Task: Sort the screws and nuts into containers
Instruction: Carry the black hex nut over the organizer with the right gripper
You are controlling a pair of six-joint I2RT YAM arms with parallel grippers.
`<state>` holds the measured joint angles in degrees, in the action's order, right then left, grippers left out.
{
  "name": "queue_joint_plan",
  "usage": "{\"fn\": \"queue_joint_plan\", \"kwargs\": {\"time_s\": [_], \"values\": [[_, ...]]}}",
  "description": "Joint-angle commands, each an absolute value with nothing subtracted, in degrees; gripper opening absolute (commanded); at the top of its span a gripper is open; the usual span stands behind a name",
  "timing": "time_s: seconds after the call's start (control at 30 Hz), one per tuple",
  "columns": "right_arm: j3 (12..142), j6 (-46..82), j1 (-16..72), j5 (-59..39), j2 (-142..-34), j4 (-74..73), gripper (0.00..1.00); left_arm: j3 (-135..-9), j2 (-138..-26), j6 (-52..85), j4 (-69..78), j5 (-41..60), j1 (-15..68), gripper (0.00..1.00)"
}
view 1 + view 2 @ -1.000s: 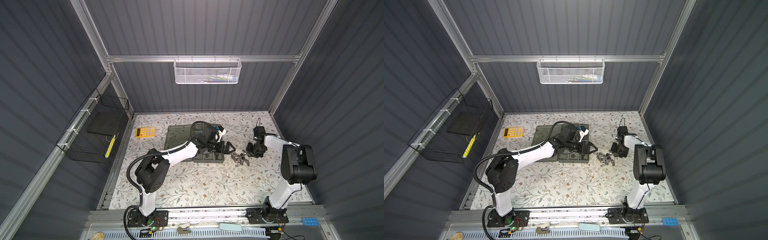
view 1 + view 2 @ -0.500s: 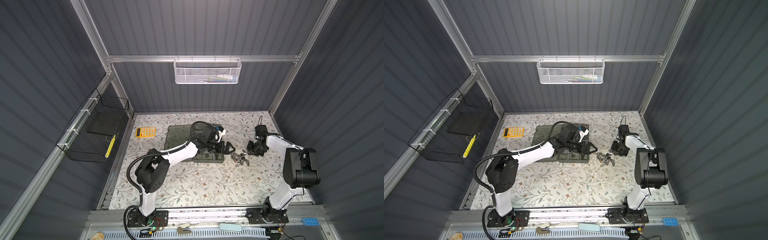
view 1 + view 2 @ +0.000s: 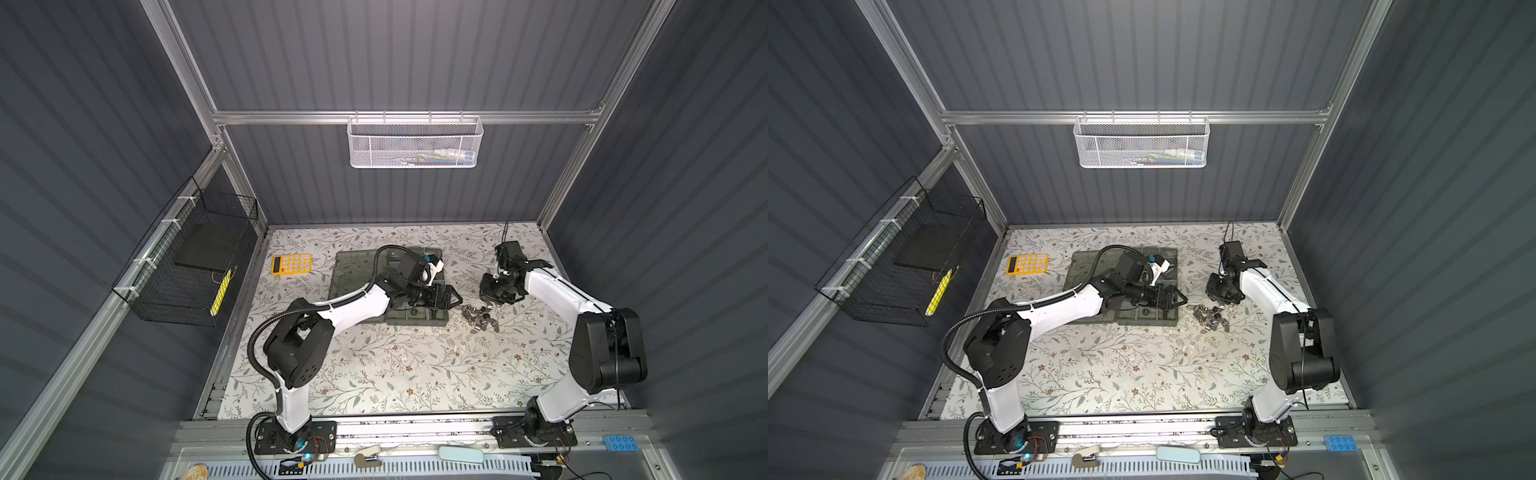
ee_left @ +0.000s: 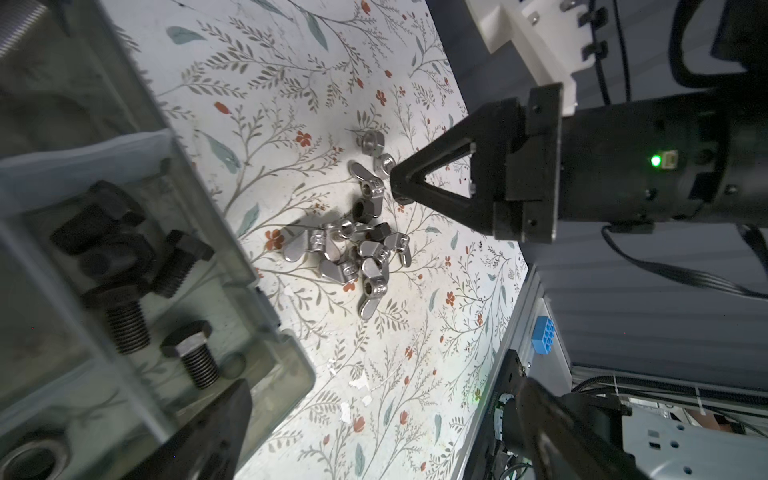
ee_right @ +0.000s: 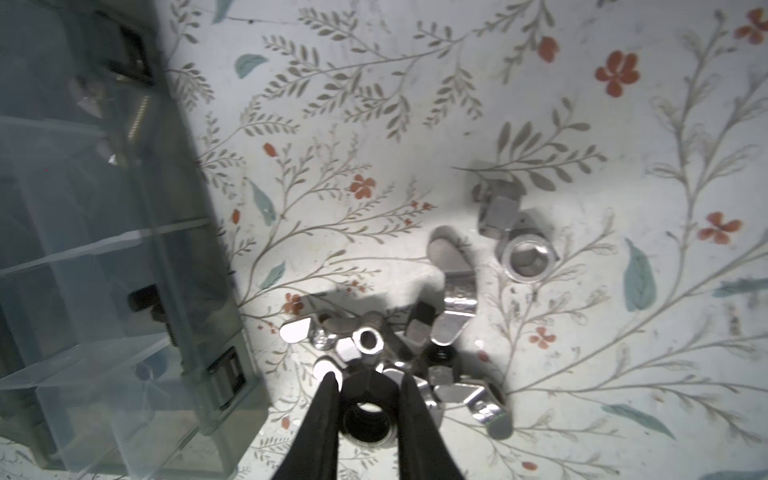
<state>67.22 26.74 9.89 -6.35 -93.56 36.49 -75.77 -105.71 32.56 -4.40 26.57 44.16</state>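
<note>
Nuts [image 3: 480,318]: a small loose heap on the flowered tabletop [image 3: 395,365]. It lies right of the middle, just off the near right corner of the organizer case [image 3: 415,323], and shows in both top views [image 3: 1210,318].
Heap make-up: shiny silver wing nuts [image 4: 332,266] with flat rounded ears and a few matte black hex pieces. Two silver hex nuts [image 5: 528,257] lie slightly apart, on the side toward the tabletop's far edge.
Right gripper [image 5: 368,379]: thin black fingers [image 5: 328,399] are pinched narrowly on a black nut [image 5: 368,419], a threaded ring above the heap's edge. It is clear of the cloth.
Left gripper [image 3: 449,297]: jaws spread wide, holding nothing, hovering over the case's right end.
Screws [image 4: 124,320]: black bolts with hex heads and coarse threaded shafts, lying in a cell at the case's right end.
Containers [image 5: 104,245]: translucent grey-green cells split by clear, glossy dividers.
Change: the right arm's large black joint [image 3: 606,357] sits nearer the tabletop's near right corner than a second ago. The left gripper, the heap and the left arm are about where they were.
</note>
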Motion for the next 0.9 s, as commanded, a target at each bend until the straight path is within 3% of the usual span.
{"fn": "queue_joint_plan", "kwargs": {"time_s": [0.0,0.87], "values": [[70.4,28.8,13.1,-6.7,-92.8,38.5,0.21,-73.0,-100.3,32.7,-4.6,26.6,41.3,1.00],[84.0,37.0,35.6,-8.1,-107.6,36.1,0.22,-49.9,-76.8,35.0,-7.5,26.7,29.1,1.00]]}}
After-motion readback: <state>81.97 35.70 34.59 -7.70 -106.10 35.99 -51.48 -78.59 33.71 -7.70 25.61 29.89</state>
